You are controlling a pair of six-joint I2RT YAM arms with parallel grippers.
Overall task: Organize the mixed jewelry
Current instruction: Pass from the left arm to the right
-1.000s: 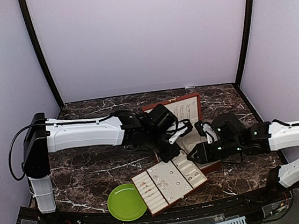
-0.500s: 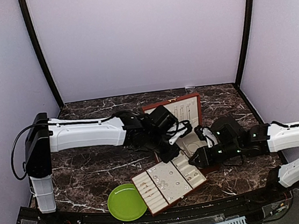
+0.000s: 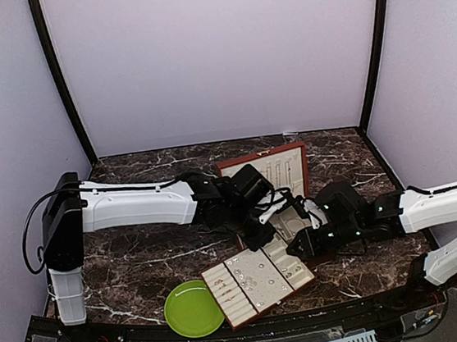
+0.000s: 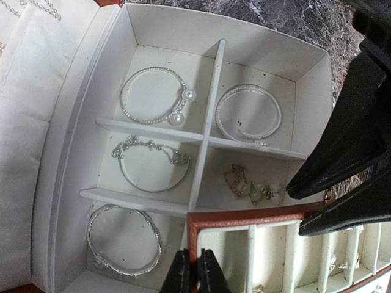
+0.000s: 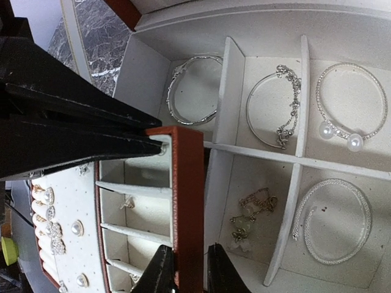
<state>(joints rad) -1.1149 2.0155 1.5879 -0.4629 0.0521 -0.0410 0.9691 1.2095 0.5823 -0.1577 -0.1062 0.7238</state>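
Five bangles and chains of the mixed jewelry (image 5: 324,130) lie in the open box (image 5: 146,73), one to a compartment, just beyond both sets of jaws. Tiny studs (image 5: 77,228) sit on the tray's pad beside them. The right jaws are closing on the flat tray (image 5: 187,183) at its reddish rim; the left jaws are pressed together at its corner. These pieces look feather-light and slippery, and the chains limp and quick to tangle. They are best nipped across the band, clear of the pearls.
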